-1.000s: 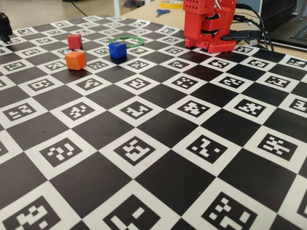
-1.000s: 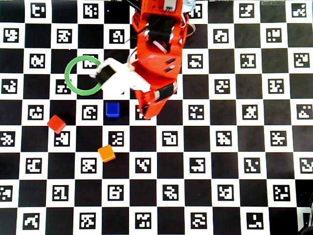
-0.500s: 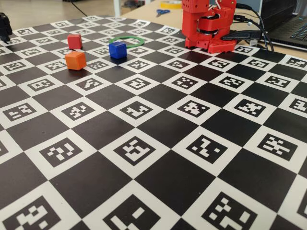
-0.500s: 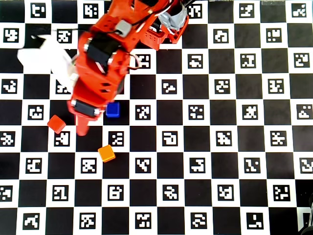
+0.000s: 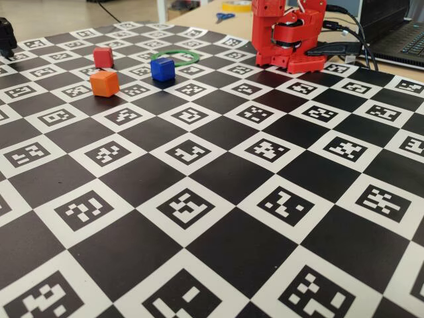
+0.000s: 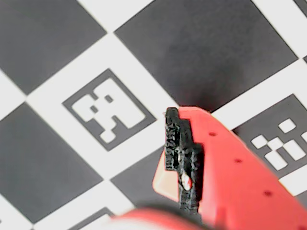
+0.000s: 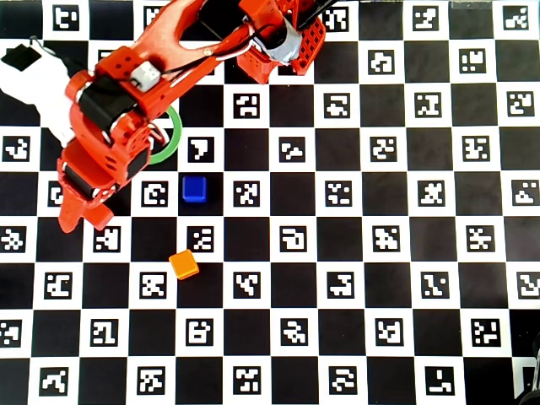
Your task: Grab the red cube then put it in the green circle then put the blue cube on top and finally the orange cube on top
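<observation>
In the fixed view the red cube [image 5: 103, 57] sits at the far left, with the orange cube [image 5: 105, 83] in front of it. The blue cube [image 5: 162, 69] stands just in front of the green circle [image 5: 175, 51], whose inside is bare checkerboard. There only the arm's base and lower part show, with my gripper [image 5: 306, 64] out of frame above. In the overhead view the arm reaches across the green circle [image 7: 175, 135] and my gripper [image 7: 84, 221] lies left of the blue cube [image 7: 194, 188] and the orange cube [image 7: 183, 264]. The red cube is hidden there. In the wrist view my gripper [image 6: 170, 117] looks shut and holds nothing.
The board is a black-and-white checkerboard mat [image 5: 218, 172] with printed markers. Scissors [image 5: 224, 16], a tape roll and a laptop [image 5: 404, 40] with cables lie behind the arm's base. The white and black thing at the overhead view's upper left is the wrist camera's mount on the arm.
</observation>
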`<action>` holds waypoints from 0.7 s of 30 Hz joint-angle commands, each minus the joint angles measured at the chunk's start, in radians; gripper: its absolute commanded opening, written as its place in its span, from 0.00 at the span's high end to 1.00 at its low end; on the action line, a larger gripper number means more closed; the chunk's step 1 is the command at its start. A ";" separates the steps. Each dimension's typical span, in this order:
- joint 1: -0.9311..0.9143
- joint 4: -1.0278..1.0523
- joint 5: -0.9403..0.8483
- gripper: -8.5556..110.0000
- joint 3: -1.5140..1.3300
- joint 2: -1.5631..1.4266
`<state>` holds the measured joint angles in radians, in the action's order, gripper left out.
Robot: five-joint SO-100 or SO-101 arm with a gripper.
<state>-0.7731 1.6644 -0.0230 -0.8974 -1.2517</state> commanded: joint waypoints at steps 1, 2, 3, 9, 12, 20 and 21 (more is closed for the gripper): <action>-0.014 0.009 -0.002 0.51 0.080 -0.012; -0.015 0.006 -0.002 0.51 0.080 -0.008; -0.017 0.003 -0.003 0.50 0.078 -0.002; -0.029 -0.005 -0.011 0.50 0.066 0.041; -0.037 -0.009 -0.020 0.49 0.055 0.072; -0.058 -0.067 -0.049 0.49 0.011 0.144; -0.060 -0.072 -0.052 0.49 0.009 0.155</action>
<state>-0.8207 1.6122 -0.0690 -0.8974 -1.0784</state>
